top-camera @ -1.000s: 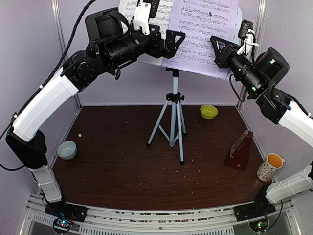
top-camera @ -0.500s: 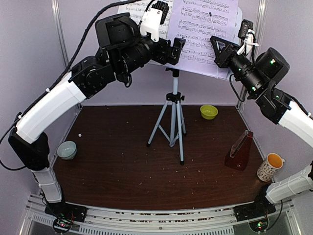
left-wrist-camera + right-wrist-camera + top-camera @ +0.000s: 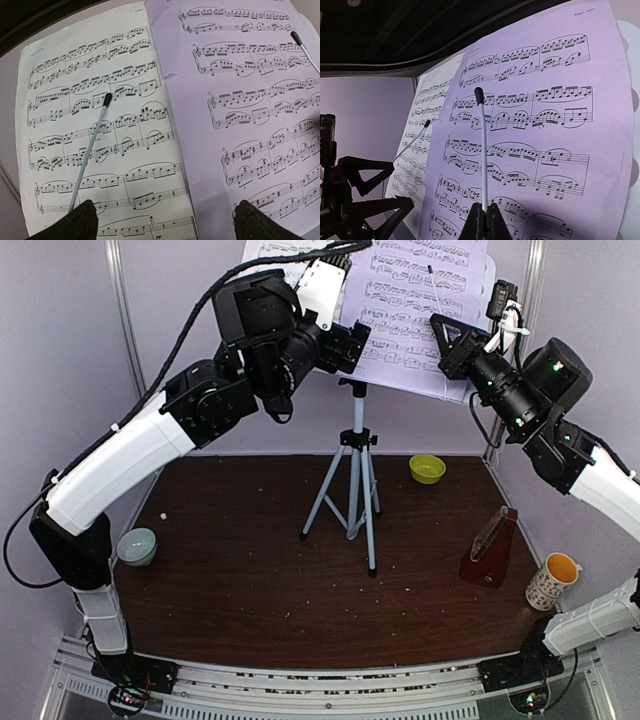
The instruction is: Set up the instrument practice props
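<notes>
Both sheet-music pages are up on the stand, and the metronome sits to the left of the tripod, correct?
Not quite. The metronome sits to the right of the tripod, near the mug, as the top external view shows. The pages are indeed up.

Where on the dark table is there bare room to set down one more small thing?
The widest bare patch lies between the tripod and the pale bowl at the left edge. A second runs along the near edge, in front of the tripod feet. The right side is crowded: metronome, mug, and the yellow-green bowl behind them.
</notes>
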Controlling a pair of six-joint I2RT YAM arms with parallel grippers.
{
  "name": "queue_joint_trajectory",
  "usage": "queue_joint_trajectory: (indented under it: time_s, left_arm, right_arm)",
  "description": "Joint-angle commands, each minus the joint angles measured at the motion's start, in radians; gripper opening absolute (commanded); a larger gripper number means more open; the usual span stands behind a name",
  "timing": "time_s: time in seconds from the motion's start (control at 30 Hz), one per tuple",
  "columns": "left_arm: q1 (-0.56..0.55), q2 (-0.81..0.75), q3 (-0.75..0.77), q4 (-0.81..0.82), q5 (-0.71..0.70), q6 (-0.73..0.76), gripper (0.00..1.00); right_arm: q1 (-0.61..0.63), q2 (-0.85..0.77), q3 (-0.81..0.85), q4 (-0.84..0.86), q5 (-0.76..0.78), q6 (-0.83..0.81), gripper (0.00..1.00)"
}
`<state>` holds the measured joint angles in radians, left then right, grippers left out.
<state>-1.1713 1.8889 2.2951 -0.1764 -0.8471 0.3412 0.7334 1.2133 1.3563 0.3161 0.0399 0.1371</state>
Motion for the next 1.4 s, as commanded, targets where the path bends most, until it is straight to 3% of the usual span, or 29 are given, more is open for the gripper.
queue_joint_trajectory:
  time_s: [0.0, 0.33, 1.37]
  left_arm:
    - [0.009, -0.021, -0.011, 0.084, -0.072, 0.047, 0.98]
    - [0.026, -0.007, 0.013, 0.035, -0.102, 0.033, 0.98]
    - [0.027, 0.083, 0.127, -0.077, 0.059, -0.008, 0.97]
  right_arm:
    - [0.004, -0.035, -0.006, 0.039, -0.026, -0.01, 0.0]
    - [0.004, -0.032, -0.003, 0.039, -0.031, -0.007, 0.0]
    - [0.004, -0.024, -0.001, 0.044, -0.04, -0.014, 0.0]
